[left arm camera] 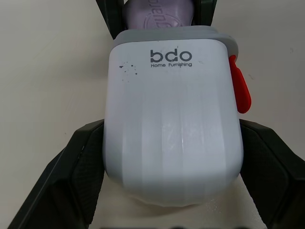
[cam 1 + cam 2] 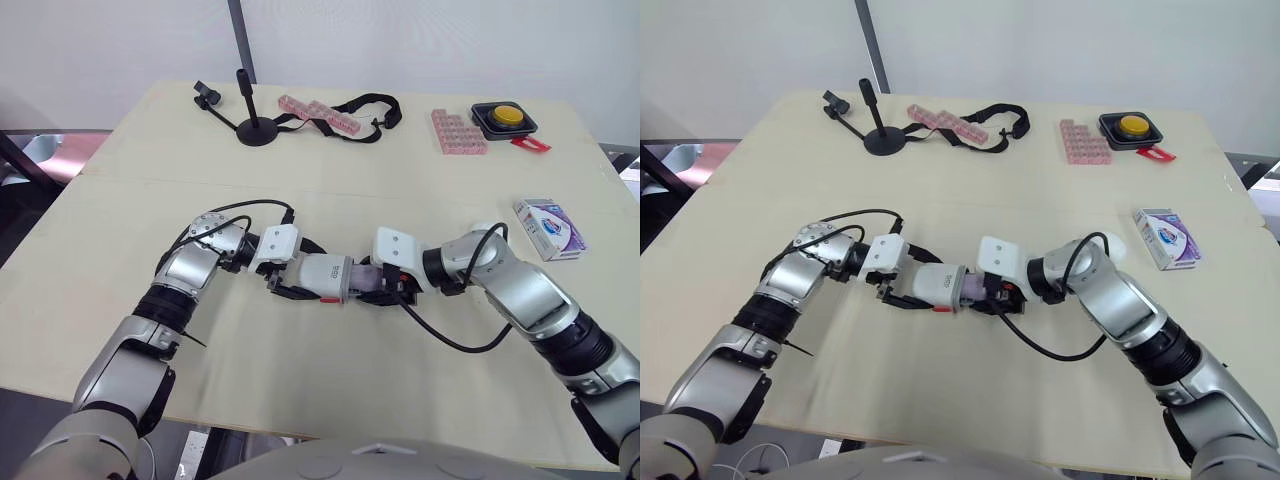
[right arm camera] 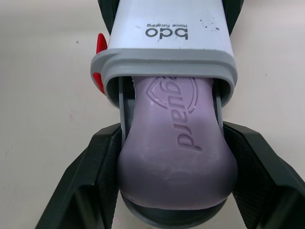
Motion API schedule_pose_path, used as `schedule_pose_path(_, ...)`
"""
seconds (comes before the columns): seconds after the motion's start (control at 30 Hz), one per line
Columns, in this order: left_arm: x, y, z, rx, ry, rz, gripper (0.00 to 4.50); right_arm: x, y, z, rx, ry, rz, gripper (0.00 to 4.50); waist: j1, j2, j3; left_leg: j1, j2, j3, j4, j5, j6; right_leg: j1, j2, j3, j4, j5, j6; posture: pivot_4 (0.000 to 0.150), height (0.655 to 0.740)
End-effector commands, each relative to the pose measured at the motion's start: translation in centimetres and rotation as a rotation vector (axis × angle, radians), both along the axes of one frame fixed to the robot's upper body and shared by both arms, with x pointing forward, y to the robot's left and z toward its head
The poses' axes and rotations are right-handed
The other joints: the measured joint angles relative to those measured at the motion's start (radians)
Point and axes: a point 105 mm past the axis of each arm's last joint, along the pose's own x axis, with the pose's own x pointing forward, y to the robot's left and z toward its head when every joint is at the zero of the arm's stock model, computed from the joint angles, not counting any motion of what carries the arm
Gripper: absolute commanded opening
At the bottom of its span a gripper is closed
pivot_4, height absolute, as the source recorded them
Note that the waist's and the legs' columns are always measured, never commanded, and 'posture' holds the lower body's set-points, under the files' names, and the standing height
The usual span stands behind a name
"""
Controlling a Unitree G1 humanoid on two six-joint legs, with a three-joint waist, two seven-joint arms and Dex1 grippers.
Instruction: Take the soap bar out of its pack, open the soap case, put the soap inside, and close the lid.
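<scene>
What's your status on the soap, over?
Left gripper shut on soap case. Right gripper shut on soap, half inside the case. Case not yet closed. Nothing blocking; soap pack lies aside.

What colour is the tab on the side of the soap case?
The tab is red, clearest in the left wrist view.

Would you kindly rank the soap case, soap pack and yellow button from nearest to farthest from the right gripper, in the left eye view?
1. Soap case, directly left of the right gripper.
2. Soap pack, well off to its right.
3. Yellow button, at the back right.
</scene>
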Motion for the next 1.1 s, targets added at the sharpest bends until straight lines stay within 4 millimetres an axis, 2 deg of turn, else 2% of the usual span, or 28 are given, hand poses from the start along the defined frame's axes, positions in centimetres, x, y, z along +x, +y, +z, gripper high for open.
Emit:
schedule_pose_path(0.03, 0.1, -0.5, 0.9, -0.002, -0.044, -0.017, 3.48, -0.3, 0.7, 1.5, 0.016, -0.043, 0.025, 2.56, 0.001, 0.000, 0.000, 0.000, 0.000, 0.000, 0.000, 0.000, 0.000, 0.000, 0.000, 0.000, 0.000, 0.000, 0.000, 0.150, 0.7400)
schedule_pose_path(0.07, 0.1, -0.5, 0.8, -0.002, -0.043, -0.016, 3.48, -0.3, 0.7, 1.5, 0.016, -0.040, 0.020, 2.56, 0.002, 0.000, 0.000, 0.000, 0.000, 0.000, 0.000, 0.000, 0.000, 0.000, 0.000, 0.000, 0.000, 0.000, 0.000, 0.150, 0.7400)
schedule_pose_path(0.1, 0.1, -0.5, 0.8, -0.002, -0.043, -0.016, 3.48, -0.4, 0.5, 1.5, 0.013, -0.036, 0.019, 3.64, 0.002, 0.000, 0.000, 0.000, 0.000, 0.000, 0.000, 0.000, 0.000, 0.000, 0.000, 0.000, 0.000, 0.000, 0.000, 0.150, 0.7400)
schedule_pose_path(0.2, 0.2, -0.5, 0.8, -0.001, -0.043, -0.014, 3.48, -0.9, 0.1, 1.4, 0.004, -0.027, 0.029, 4.43, 0.003, 0.000, 0.000, 0.000, 0.000, 0.000, 0.000, 0.000, 0.000, 0.000, 0.000, 0.000, 0.000, 0.000, 0.000, 0.150, 0.7400)
schedule_pose_path(0.47, 0.3, -0.5, 0.7, 0.006, -0.051, -0.010, 3.48, -1.3, -1.2, 1.6, 0.009, -0.017, 0.016, 4.43, 0.008, 0.000, 0.000, 0.000, 0.000, 0.000, 0.000, 0.000, 0.000, 0.000, 0.000, 0.001, 0.000, 0.000, 0.000, 0.150, 0.7400)
schedule_pose_path(0.67, 0.6, -0.5, 0.8, 0.005, -0.058, -0.007, 3.48, -0.8, -4.9, 0.5, -0.017, -0.014, -0.076, 4.43, 0.023, 0.000, 0.000, -0.001, 0.000, 0.000, 0.000, 0.000, 0.000, 0.000, 0.000, 0.001, -0.001, 0.000, 0.000, 0.150, 0.7400)
schedule_pose_path(0.73, 0.6, -0.6, 0.9, 0.000, -0.060, -0.004, 3.48, -0.5, -5.8, 0.2, -0.012, -0.052, -0.079, 3.88, 0.023, 0.000, 0.000, -0.001, 0.000, 0.000, 0.000, 0.000, 0.000, 0.000, 0.000, 0.001, -0.001, 0.000, 0.000, 0.150, 0.7400)
schedule_pose_path(0.83, 0.7, -0.6, 0.9, -0.004, -0.066, -0.005, 3.48, -0.2, -6.0, 0.3, 0.025, -0.087, -0.077, 2.96, 0.021, 0.000, 0.000, -0.001, 0.000, 0.001, 0.000, 0.000, 0.000, 0.000, 0.000, 0.002, -0.001, 0.000, 0.000, 0.150, 0.7400)
schedule_pose_path(1.0, 0.7, -0.6, 0.9, -0.008, -0.064, 0.001, 3.48, -0.6, -4.8, 0.5, 0.101, -0.107, -0.046, 1.31, 0.021, 0.000, 0.000, -0.001, 0.000, 0.001, 0.000, 0.000, 0.000, 0.000, 0.001, 0.001, -0.001, 0.000, 0.000, 0.150, 0.7400)
schedule_pose_path(1.03, 0.7, -0.6, 0.9, -0.008, -0.064, 0.000, 3.48, -0.7, -4.4, 0.5, 0.109, -0.117, -0.038, 0.82, 0.021, 0.000, 0.000, -0.001, 0.000, 0.001, 0.000, 0.000, 0.000, 0.000, 0.000, 0.001, -0.001, 0.000, 0.000, 0.150, 0.7400)
schedule_pose_path(1.1, 0.7, -0.6, 0.9, -0.010, -0.062, 0.002, 3.48, -0.8, -3.8, 0.4, 0.120, -0.127, -0.027, 0.27, 0.021, 0.000, 0.000, -0.001, 0.000, 0.001, 0.000, 0.000, 0.000, 0.000, 0.001, 0.001, -0.001, 0.000, 0.000, 0.150, 0.7400)
